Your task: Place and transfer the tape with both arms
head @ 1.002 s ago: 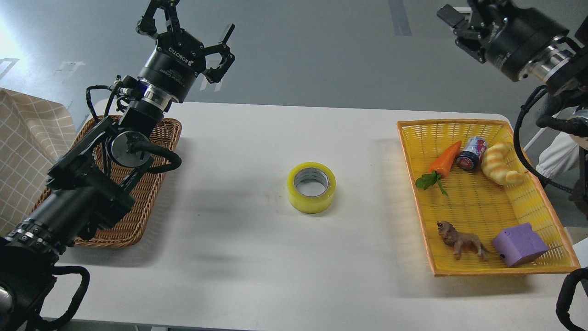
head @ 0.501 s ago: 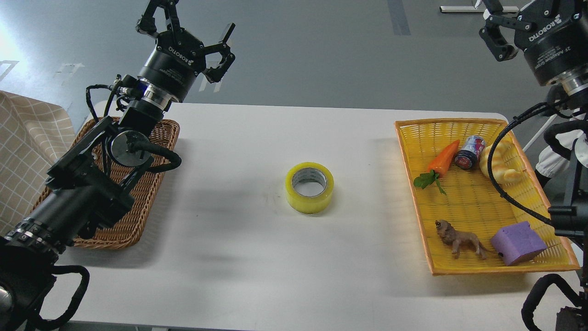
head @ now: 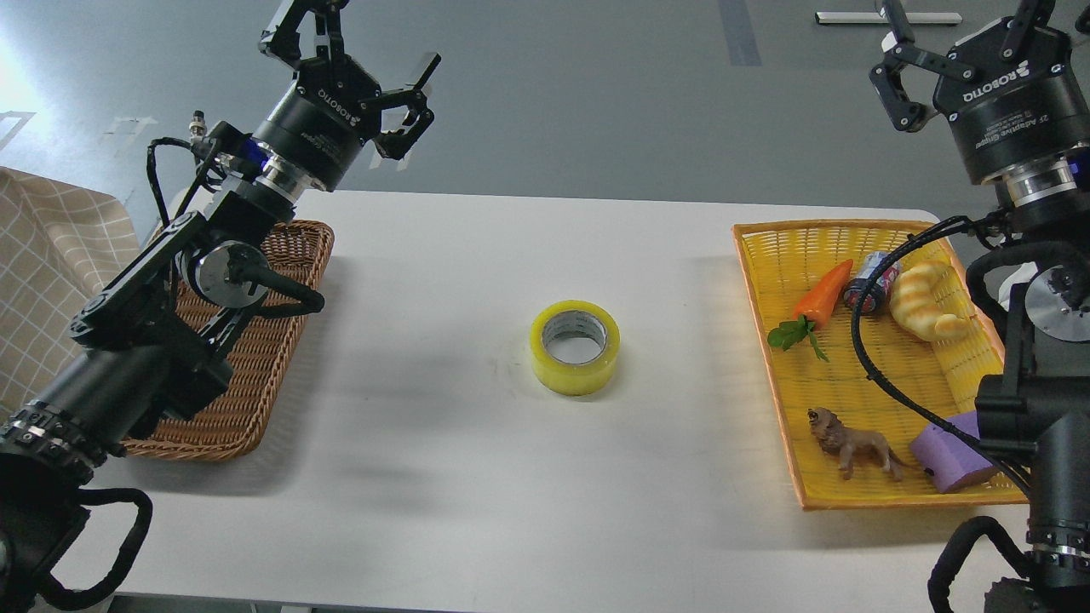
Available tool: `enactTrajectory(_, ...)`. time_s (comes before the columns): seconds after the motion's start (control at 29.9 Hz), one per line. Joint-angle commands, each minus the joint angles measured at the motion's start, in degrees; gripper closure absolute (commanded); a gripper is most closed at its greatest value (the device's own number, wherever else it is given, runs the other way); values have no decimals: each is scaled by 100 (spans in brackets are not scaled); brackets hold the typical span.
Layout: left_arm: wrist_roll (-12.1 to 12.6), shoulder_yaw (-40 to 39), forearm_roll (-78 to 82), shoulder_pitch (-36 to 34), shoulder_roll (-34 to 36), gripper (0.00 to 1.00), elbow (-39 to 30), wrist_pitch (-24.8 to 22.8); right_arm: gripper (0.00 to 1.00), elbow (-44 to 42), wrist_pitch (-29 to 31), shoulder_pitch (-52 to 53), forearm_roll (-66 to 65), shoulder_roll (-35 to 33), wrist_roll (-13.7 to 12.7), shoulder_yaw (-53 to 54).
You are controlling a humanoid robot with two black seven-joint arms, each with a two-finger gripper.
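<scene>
The tape [head: 575, 346], a yellowish roll with a grey-white core, lies flat in the middle of the white table [head: 477, 477]. My left gripper [head: 358, 47] is raised above the table's far left, fingers spread open and empty, well away from the tape. My right gripper [head: 958, 34] is raised at the far right above the yellow basket, fingers spread open and empty, partly cut off by the top edge.
A brown wicker basket [head: 255, 366] sits at the left under my left arm. A yellow basket [head: 788, 247] at the right holds a toy carrot [head: 822, 294], a can [head: 867, 285], a bread toy [head: 924, 302], a lion figure [head: 856, 443] and a purple block [head: 949, 455].
My right arm swung from the top right corner down into view over the yellow basket, its gripper turning upright. My left gripper stayed nearly in place. The tape has not moved.
</scene>
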Motion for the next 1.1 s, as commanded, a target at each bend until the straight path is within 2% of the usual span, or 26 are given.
enactTrajectory(0.0,-6,2,346,-49,25,2,11,0,3,-169,-1,-24,444,2,-9,-33)
enactTrajectory(0.23,-14,2,1162,-155,60,2,-33,0,3,-485,-1,-59,655,2,-62,-305)
enactTrajectory(0.63,-41,11,1971,-146,667,2,-779,0,3,-714,-1,-85,664,2,-18,-455)
enactTrajectory(0.94,-58,19,3620,-137,983,2,-1886,909,3,-706,-1,-112,664,2,9,-446)
enactTrajectory(1.07,3,37,4669,-93,1053,2,-2230,1077,3,-706,-1,-112,673,2,9,-437)
